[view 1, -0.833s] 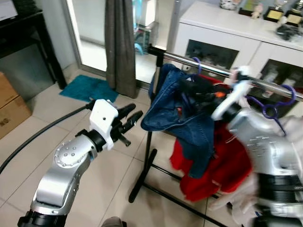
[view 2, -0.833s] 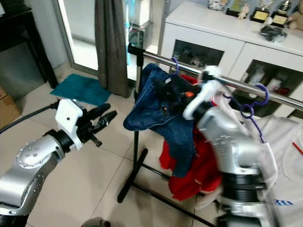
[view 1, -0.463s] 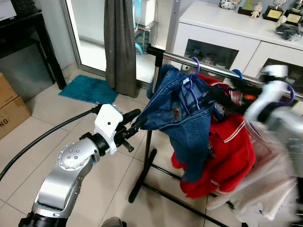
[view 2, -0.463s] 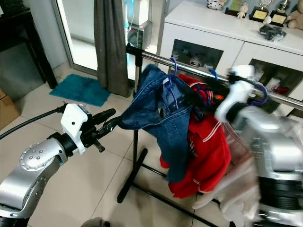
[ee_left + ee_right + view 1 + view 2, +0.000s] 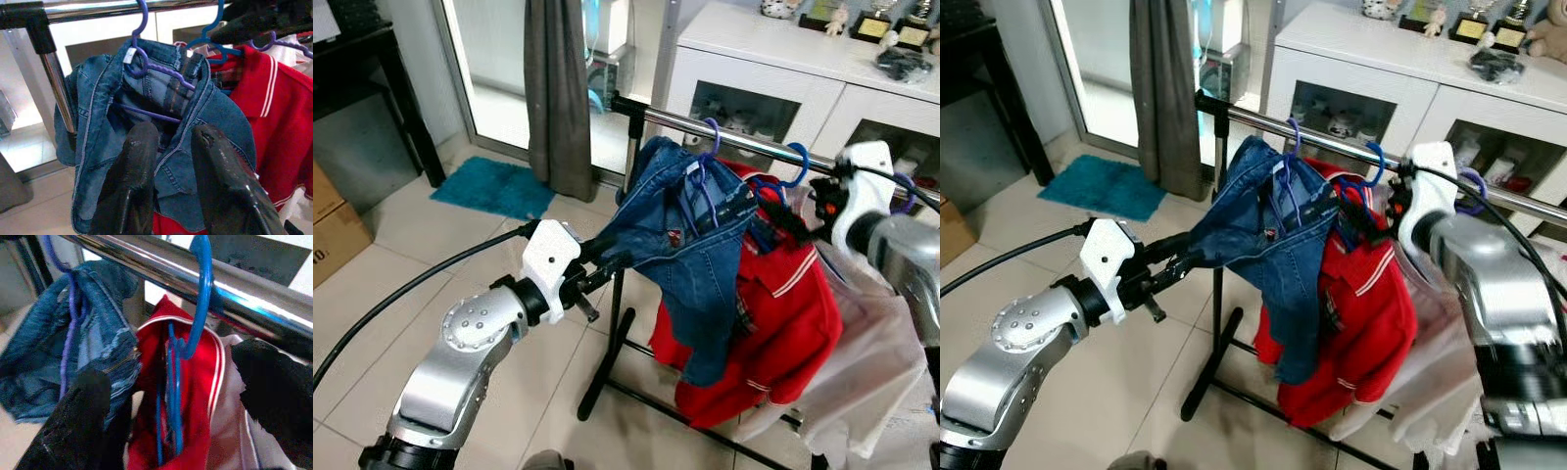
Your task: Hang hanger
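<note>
Blue jeans (image 5: 690, 230) hang on a purple hanger (image 5: 709, 142) hooked over the chrome rail (image 5: 744, 143). Beside them a red shirt (image 5: 793, 323) hangs on a blue hanger (image 5: 795, 164). My left gripper (image 5: 607, 262) is open, its fingertips at the jeans' lower left edge; in the left wrist view the left gripper (image 5: 173, 132) points at the denim (image 5: 98, 147). My right gripper (image 5: 790, 213) is open just right of the blue hanger, below the rail. In the right wrist view the right gripper (image 5: 171, 372) straddles the blue hook (image 5: 200, 293) without touching it.
The black rack stand (image 5: 607, 362) rests on the tiled floor. A white garment (image 5: 871, 372) hangs at the far right. Behind are a white cabinet (image 5: 773, 59), a grey curtain (image 5: 558, 88), a teal mat (image 5: 494, 186) and a cardboard box (image 5: 333, 225).
My right gripper has drawn back to the right, away from the jeans' hanger, which now hangs on the rail. My left gripper has moved right up to the jeans' edge.
</note>
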`<state>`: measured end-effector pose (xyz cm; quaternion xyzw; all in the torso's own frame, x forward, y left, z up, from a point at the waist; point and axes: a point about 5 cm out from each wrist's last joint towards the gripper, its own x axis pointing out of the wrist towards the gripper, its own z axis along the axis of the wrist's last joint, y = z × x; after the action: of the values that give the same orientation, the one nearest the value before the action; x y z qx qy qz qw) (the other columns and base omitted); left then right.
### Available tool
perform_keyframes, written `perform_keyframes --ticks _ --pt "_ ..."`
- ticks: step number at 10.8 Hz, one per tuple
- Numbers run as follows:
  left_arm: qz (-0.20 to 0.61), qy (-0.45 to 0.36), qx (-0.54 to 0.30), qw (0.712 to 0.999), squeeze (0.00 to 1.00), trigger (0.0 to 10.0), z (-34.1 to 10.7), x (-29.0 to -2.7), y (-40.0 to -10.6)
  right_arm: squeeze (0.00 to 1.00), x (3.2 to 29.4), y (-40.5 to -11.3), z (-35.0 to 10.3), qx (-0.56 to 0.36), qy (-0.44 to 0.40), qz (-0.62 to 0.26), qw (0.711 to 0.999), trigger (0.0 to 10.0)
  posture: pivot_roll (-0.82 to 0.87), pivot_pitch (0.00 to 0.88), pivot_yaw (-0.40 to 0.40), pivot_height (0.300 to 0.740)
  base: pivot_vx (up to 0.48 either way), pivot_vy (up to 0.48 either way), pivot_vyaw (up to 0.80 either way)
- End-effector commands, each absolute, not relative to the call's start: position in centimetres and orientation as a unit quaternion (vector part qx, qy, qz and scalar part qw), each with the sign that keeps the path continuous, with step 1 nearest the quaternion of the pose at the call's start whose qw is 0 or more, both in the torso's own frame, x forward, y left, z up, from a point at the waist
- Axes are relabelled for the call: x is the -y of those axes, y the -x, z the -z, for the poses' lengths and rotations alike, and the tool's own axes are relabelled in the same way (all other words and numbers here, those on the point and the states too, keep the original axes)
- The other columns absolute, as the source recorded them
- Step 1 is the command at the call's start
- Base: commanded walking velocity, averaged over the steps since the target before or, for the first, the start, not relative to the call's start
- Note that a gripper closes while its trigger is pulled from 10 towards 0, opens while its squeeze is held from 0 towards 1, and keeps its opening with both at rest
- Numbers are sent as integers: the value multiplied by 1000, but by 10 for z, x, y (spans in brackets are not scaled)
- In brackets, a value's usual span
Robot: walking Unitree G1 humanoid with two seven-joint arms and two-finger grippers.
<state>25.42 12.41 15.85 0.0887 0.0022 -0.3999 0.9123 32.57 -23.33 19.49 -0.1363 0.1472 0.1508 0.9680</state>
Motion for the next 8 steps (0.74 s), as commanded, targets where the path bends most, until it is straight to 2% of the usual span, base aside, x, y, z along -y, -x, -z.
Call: perform_keyframes --ticks 1,2,3,4,6,8 --pt "409 -91 -6 908 0 10000 -159 -122 -254 0 236 -332 -195 -152 141 -134 969 10000 22 0 -56 740 0 0 0" --pt "410 -92 -7 907 0 10000 -159 -123 -254 0 237 -337 -194 -158 140 -128 969 10000 23 0 -55 740 0 0 0" --pt "412 -93 -7 907 0 10000 -159 -122 -255 0 241 -342 -191 -171 155 -119 966 9490 23 0 -56 740 0 0 0" --pt "415 -92 -6 905 0 10000 -160 -122 -255 0 244 -345 -191 -175 154 -115 966 7333 23 0 -57 740 0 0 0" --pt "448 -82 3 890 0 10000 -162 -116 -250 0 252 -346 -187 -195 153 -117 962 7255 21 0 -59 740 0 0 0" --pt "488 -62 16 870 0 10000 -168 -108 -245 0 257 -350 -183 -197 134 -112 965 4824 20 0 -55 740 0 0 0"
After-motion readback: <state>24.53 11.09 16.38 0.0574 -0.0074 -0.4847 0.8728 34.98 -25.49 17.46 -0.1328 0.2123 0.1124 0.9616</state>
